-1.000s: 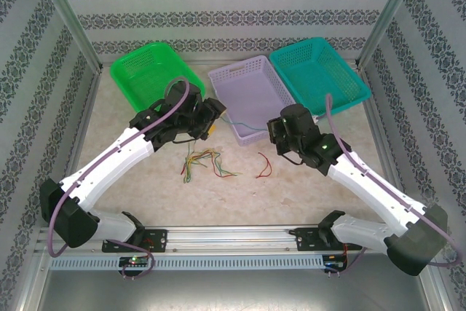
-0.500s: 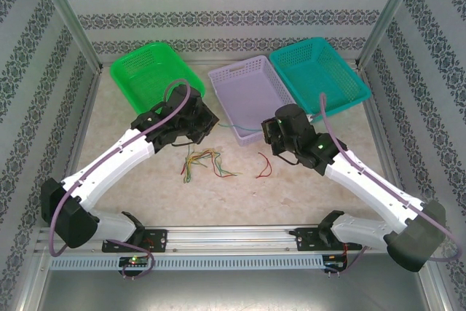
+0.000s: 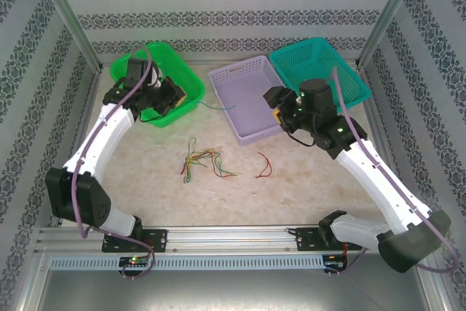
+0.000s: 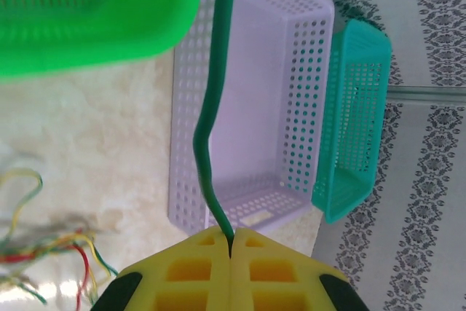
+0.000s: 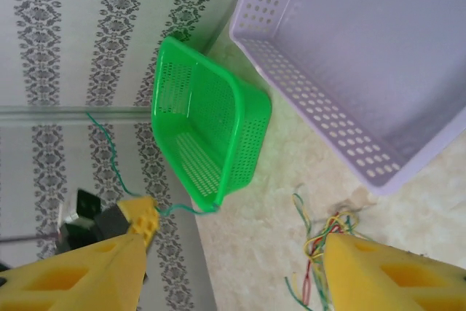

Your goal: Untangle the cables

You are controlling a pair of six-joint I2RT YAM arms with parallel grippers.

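Swung back over the green plastic basket (image 3: 188, 80), the left gripper (image 4: 231, 244) is clamped on a thin green wire (image 4: 207, 143) stretched toward the lilac perforated basket (image 3: 251, 125), at whose edge the right gripper (image 5: 237, 237) is held agape, the other coloured wires (image 3: 204, 159) being left tangled on the pale tabletop (image 3: 306, 183).

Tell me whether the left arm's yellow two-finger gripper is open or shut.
Shut: in the left wrist view the left gripper has its yellow fingers pressed together, pinching the thin green cable.
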